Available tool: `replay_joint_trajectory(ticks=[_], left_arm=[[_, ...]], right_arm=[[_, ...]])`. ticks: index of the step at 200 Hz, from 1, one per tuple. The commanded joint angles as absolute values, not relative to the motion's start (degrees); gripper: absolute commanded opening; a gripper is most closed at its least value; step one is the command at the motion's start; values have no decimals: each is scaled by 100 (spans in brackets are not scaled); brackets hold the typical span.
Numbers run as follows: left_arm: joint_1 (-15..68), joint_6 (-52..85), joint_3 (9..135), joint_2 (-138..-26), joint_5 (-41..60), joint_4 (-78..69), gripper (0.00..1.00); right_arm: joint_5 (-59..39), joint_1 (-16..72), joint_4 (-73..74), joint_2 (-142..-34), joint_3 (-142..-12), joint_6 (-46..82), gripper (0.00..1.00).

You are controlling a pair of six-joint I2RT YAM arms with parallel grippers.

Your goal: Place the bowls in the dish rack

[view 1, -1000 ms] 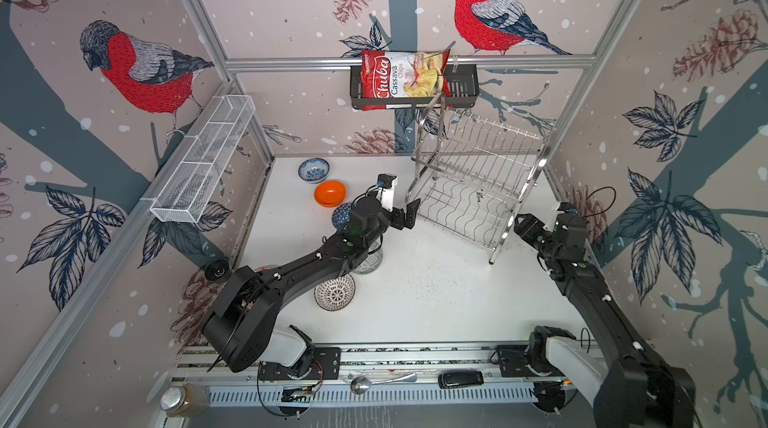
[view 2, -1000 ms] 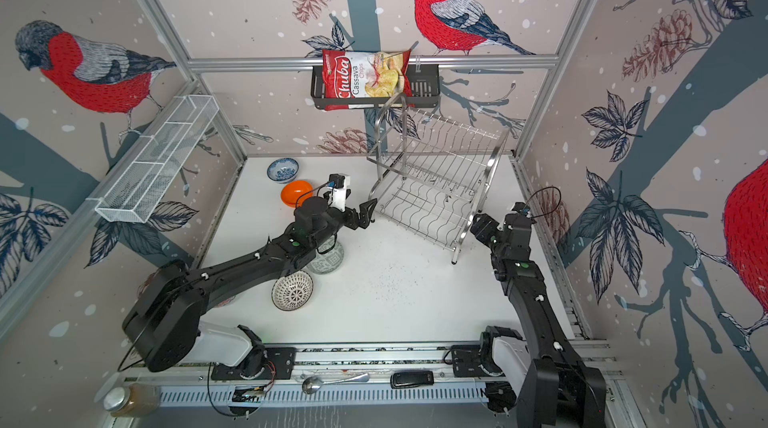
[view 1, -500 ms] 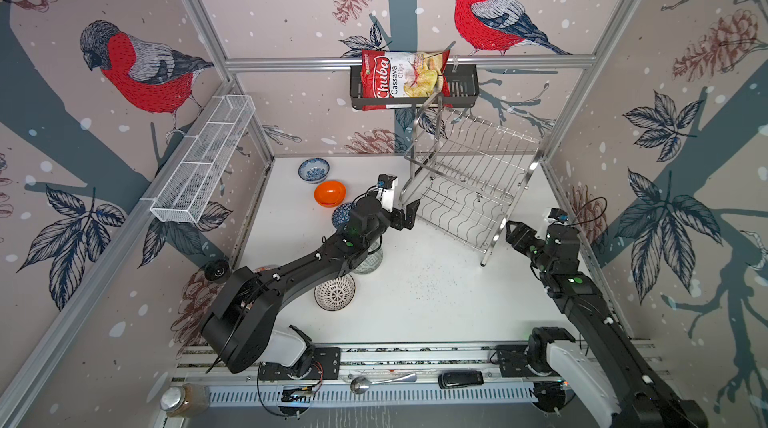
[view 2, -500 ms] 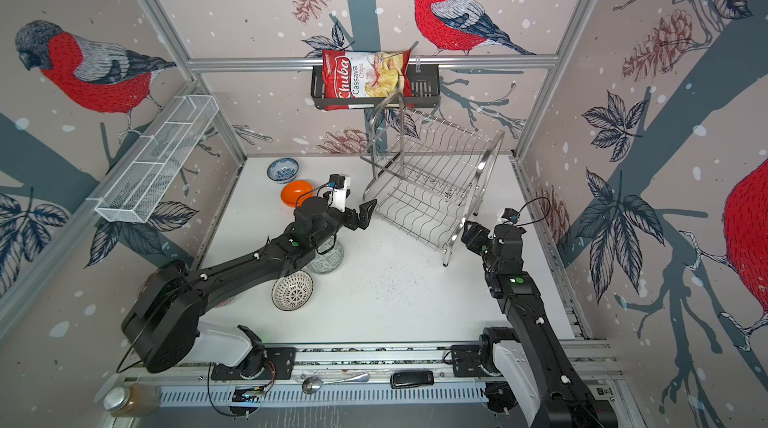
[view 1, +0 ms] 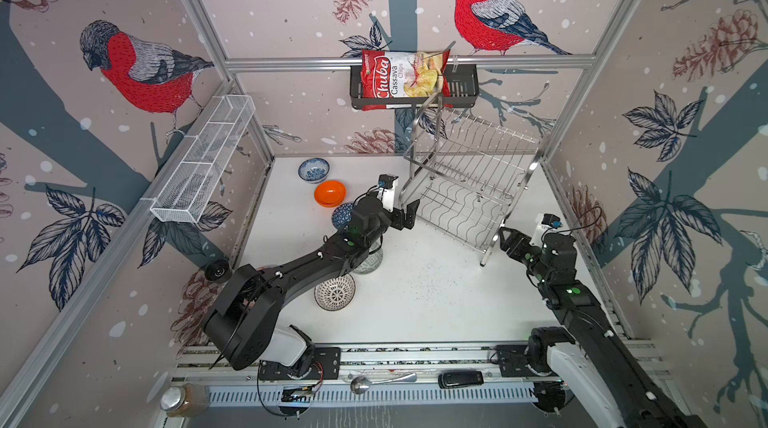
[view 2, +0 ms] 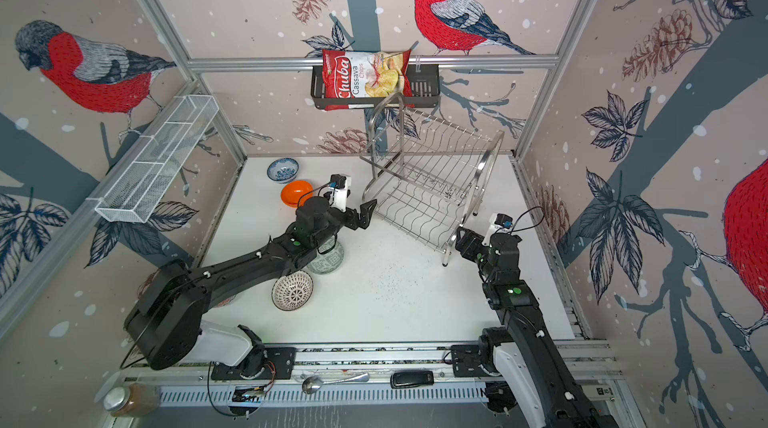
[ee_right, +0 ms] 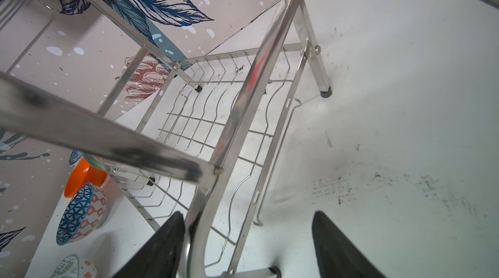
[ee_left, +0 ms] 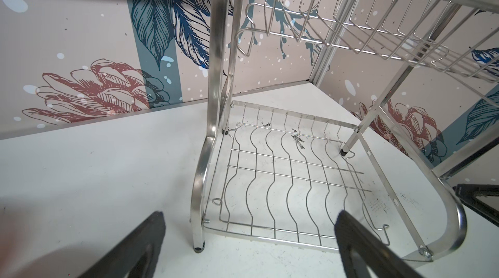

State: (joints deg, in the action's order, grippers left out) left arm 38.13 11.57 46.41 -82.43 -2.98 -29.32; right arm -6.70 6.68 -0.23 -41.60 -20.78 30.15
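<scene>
The dish rack (view 1: 469, 180) stands at the back right of the white table (view 1: 436, 293), feet down, close to the back wall.

All six bowls sit on the table left of the rack, outside it:
- The blue-floral bowl (view 1: 313, 169) is near the back wall.
- The orange bowl (view 1: 330, 193) is just in front of it.
- The blue triangle bowl (view 1: 341, 214) comes next and is half hidden behind the left arm.
- The grey-green bowl (view 1: 370, 261) is partly covered by the same arm.
- A reddish bowl is mostly hidden under that arm.
- The black-dotted white bowl (view 1: 335, 292) is nearest the front and touches the arm's edge in both top views.

The left gripper (ee_left: 249, 214) is spread wide and holds nothing. It hovers just in front of the rack's near-left leg and faces the lower wavy shelf.

The right gripper (ee_right: 247, 214) is at the rack's near-right corner, jaws apart. The curved side tube runs between the fingers, right beside one finger (ee_right: 162, 244). It is not clamped, and contact with that finger is unclear.

- **Back rail:** a black slatted basket (view 1: 461, 85) holds a red chips bag (view 1: 399, 79), directly above the rack's top.
- **Left wall:** a white mesh basket (view 1: 203, 160).
- **Front rail:** a spoon (view 1: 380, 381), a black remote-like device (view 1: 460, 379) and a jar (view 1: 183, 399).
</scene>
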Motion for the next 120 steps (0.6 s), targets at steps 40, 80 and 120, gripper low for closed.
replay_joint_trajectory(ticks=[40, 80, 120], left_arm=[[3825, 1056, 4683, -8271, -281, -2967, 98], [3823, 1109, 4691, -8251, -284, -2958, 98], [3823, 1115, 4734, -8245, -288, -2927, 98]], right_arm=[[-809, 767, 511, -4757, -2298, 3199, 72], [-449, 767, 490, -5039, -2369, 3157, 64], [-193, 589, 549, -5387, -2519, 2922, 59]])
